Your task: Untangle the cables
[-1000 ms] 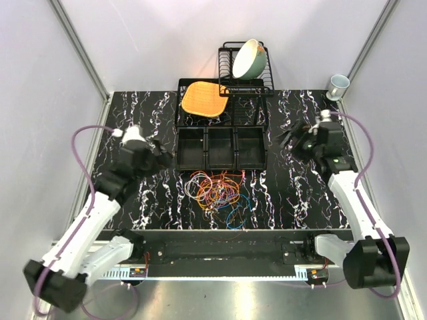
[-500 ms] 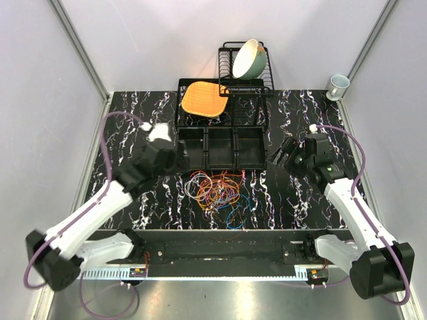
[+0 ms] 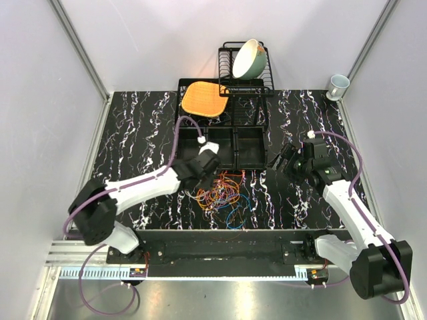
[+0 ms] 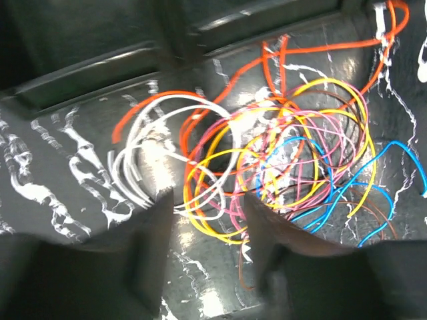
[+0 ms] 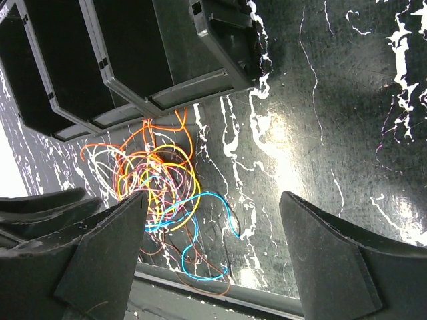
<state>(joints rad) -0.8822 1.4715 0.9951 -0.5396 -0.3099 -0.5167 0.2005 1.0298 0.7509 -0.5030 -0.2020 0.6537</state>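
2 hands at tangled cables (image 3: pixel 217 190) on worktop (image 3: pixel 133 120): left hand (image 4: pixel 203 220) part-spread low over them, likely to pinch 1; right hand (image 5: pixel 213 197) spread wide, empty, held clear.

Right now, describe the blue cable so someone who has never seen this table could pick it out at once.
On the black marbled table, a tangle of thin cables lies just in front of the row of three black bins. The blue cable trails out of the tangle's near right side, toward the table's near edge, the only blue among orange, yellow, white and pink loops.
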